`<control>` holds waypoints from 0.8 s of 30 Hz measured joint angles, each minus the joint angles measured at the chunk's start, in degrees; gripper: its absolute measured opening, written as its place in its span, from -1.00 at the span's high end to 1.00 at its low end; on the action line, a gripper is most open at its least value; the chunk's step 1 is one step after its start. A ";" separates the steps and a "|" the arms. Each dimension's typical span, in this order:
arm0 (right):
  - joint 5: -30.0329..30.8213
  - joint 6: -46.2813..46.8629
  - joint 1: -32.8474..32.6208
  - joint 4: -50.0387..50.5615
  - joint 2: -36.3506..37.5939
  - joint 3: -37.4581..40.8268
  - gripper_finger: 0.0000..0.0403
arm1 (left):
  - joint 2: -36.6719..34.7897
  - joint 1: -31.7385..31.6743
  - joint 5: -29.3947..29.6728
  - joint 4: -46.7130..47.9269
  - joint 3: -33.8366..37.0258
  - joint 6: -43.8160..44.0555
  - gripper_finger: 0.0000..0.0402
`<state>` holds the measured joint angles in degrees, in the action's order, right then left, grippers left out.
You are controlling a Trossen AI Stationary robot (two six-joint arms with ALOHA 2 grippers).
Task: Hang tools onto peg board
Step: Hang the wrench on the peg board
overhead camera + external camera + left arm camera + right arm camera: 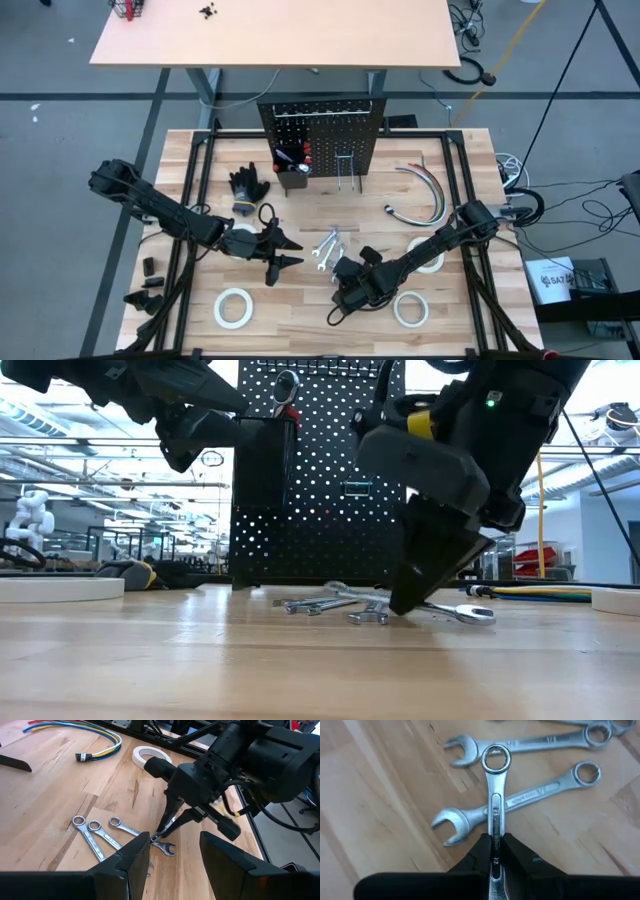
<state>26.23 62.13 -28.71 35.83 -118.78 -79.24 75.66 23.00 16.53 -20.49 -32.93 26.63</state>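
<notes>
The right hand (pixel 494 851) is down on the counter (pixel 300 320) among the wrenches (pixel 328 250), near the middle and a little to the right. Its fingers (pixel 479 851) are pinched tight on the shank of one wrench (pixel 494 805), which lies across another, ring end pointing away from the hand. Gripping the shank leaves that ring free, probably so it can be slipped over a hook (pixel 347 170) on the peg board (pixel 320 135), which stands upright at the far side of the counter. The wrench does not look lifted yet. The left hand (pixel 285 252) hovers just left of the pile, fingers spread, holding nothing, apparently waiting.
</notes>
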 joint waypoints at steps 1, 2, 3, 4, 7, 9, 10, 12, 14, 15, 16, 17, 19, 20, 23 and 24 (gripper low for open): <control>0.47 0.02 -0.13 -0.22 0.25 0.00 0.89 | 0.00 0.00 0.00 0.00 0.00 0.00 0.12; 0.91 0.19 -0.19 -0.38 0.68 0.00 0.89 | 0.00 0.00 0.00 0.00 0.00 0.02 0.12; 1.52 0.34 -0.32 -0.47 1.09 -0.06 0.89 | 0.00 0.08 0.00 0.00 0.00 0.02 0.12; 1.84 0.45 -0.37 -0.61 1.54 -0.09 0.89 | 0.00 0.20 0.00 0.00 0.00 0.02 0.12; 2.40 0.07 -0.37 -0.76 3.17 -0.09 0.89 | 0.00 0.31 -1.89 0.18 0.00 0.55 0.12; 4.05 -0.56 -0.55 -1.29 4.45 -0.09 0.89 | 0.13 0.03 -4.17 0.62 0.07 3.00 0.12; 4.77 -1.20 -0.63 -1.75 5.18 -0.11 0.89 | 0.49 -0.19 -5.13 0.27 0.20 4.51 0.12; 6.16 -2.35 -0.64 -3.10 6.48 -0.20 0.90 | 1.42 -0.39 -5.89 0.26 0.62 7.54 0.12; 8.02 -3.15 -0.65 -4.41 7.64 -0.22 1.00 | 3.26 -0.44 -5.90 -0.04 0.74 11.75 0.12; 9.02 -3.36 -0.65 -5.15 8.30 -0.22 0.98 | 4.33 -0.44 -5.98 -0.23 0.74 13.93 0.12; 9.88 -3.49 -0.65 -5.39 8.88 -0.22 0.98 | 5.49 -0.44 -6.04 -0.86 0.76 15.74 0.12; 10.83 -3.50 -0.65 -5.66 9.41 -0.22 0.98 | 6.91 -0.44 -6.21 -2.38 0.81 17.14 0.12; 12.62 -3.43 -0.65 -5.82 10.23 -0.28 0.98 | 9.84 -0.09 -7.43 -7.48 0.81 17.90 0.12; 12.96 -3.47 -0.62 -5.78 10.48 -0.28 0.98 | 11.29 0.12 -7.85 -10.34 0.81 17.88 0.12; 13.04 -4.38 -0.52 -6.11 10.79 -0.28 0.98 | 15.11 0.50 -8.25 -17.72 0.81 17.24 0.12; 13.06 -4.66 -0.52 -6.63 10.79 -0.28 0.98 | 16.16 0.50 -8.20 -20.36 0.81 15.99 0.12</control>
<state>39.29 57.47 -29.23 29.20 -107.98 -79.53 91.82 23.51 8.33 -40.85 -32.12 42.62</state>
